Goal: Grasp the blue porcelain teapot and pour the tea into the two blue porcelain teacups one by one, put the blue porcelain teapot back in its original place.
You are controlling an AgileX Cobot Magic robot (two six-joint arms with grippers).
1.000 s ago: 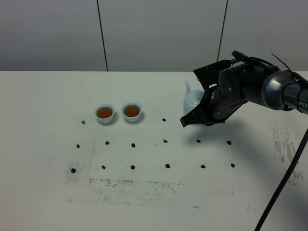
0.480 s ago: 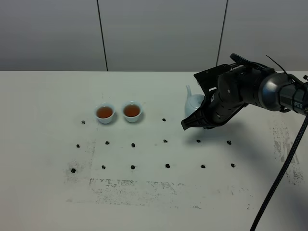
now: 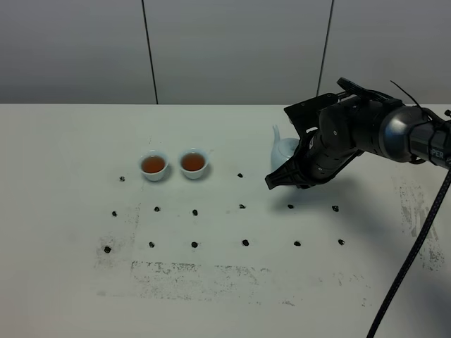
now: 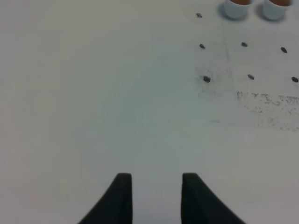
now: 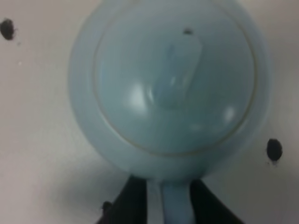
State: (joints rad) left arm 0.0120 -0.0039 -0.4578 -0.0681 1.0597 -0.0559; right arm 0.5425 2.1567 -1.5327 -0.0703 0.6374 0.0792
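The blue porcelain teapot [image 5: 170, 88] is seen from above in the right wrist view, lid and knob uppermost, standing on the white table [image 3: 70, 282] to the right of the two blue porcelain teacups [image 3: 173, 164] and well apart from them. Both cups are shown holding brown tea. The pot is judged glazed, hard and slippery, brittle if knocked, and fairly heavy if tea remains inside. The loop handle [image 5: 175, 205] is the sensible place to be gripped, since the round body offers no purchase. The right gripper [image 5: 161, 200] is seen with its two dark fingers [image 5: 133, 198] closed either side of that handle, apparently clamped on it. The left gripper [image 4: 154, 198] is held slightly parted above bare table, with nothing in it.
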